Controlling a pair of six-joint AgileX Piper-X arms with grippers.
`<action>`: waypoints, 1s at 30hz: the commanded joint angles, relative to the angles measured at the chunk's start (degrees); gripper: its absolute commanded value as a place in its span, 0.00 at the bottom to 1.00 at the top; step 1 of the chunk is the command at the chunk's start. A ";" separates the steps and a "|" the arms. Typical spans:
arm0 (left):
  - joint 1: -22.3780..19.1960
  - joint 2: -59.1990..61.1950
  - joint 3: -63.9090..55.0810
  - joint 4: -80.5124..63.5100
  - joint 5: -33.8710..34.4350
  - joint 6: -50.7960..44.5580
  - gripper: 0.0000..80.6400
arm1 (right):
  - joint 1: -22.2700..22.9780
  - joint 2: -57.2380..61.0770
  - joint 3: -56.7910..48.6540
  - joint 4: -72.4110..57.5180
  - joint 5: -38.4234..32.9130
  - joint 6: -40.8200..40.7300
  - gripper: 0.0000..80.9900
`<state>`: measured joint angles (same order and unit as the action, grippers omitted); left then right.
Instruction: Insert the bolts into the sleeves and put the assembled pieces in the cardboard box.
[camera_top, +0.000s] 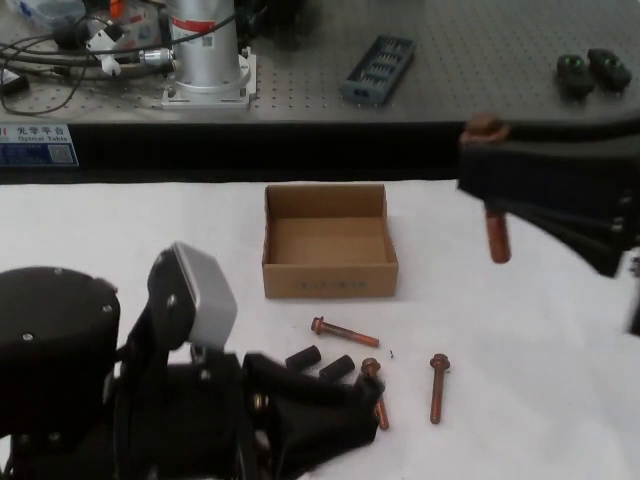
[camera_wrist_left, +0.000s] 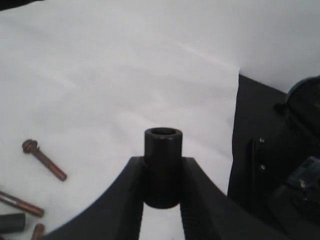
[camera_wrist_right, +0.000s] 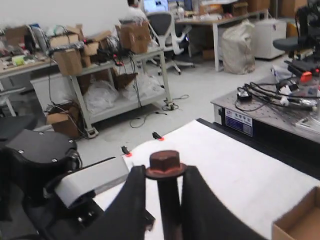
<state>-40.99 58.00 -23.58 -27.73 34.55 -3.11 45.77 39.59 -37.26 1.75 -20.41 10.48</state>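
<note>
My left gripper (camera_wrist_left: 163, 162) is shut on a short black sleeve (camera_wrist_left: 162, 142), held upright with its open bore showing, above the white cloth (camera_wrist_left: 125, 75). High at the right of the bench, my right gripper (camera_wrist_right: 163, 176) is shut on a copper bolt (camera_wrist_right: 164, 161) just under its hex head; in the high view that bolt (camera_top: 497, 238) hangs shaft-down from the gripper. The open cardboard box (camera_top: 328, 265) stands mid-bench. In front of it lie three loose bolts (camera_top: 343, 331) (camera_top: 376, 392) (camera_top: 438, 386) and two black sleeves (camera_top: 303, 357) (camera_top: 337, 367).
The left arm's bulky black body (camera_top: 60, 360) fills the near left corner. Behind the cloth runs a perforated bench with a metal post base (camera_top: 205, 55), cables, a ribbed blue-grey tray (camera_top: 378, 66) and two dark round parts (camera_top: 592, 70).
</note>
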 joint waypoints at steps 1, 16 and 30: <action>-0.38 1.83 -1.57 -10.07 0.42 -2.92 0.19 | -0.29 -1.03 1.64 -6.99 -1.20 5.11 0.04; -0.38 1.83 -1.57 -14.54 0.82 -5.87 0.19 | 5.35 3.91 12.46 -27.58 0.79 10.53 0.04; -0.38 1.71 -1.57 -20.48 0.68 -5.94 0.19 | 5.75 10.93 12.46 -35.64 -0.80 10.53 0.04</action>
<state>-41.12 59.67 -24.38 -45.06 34.55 -8.34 51.40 50.54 -24.66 -32.49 -20.58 20.70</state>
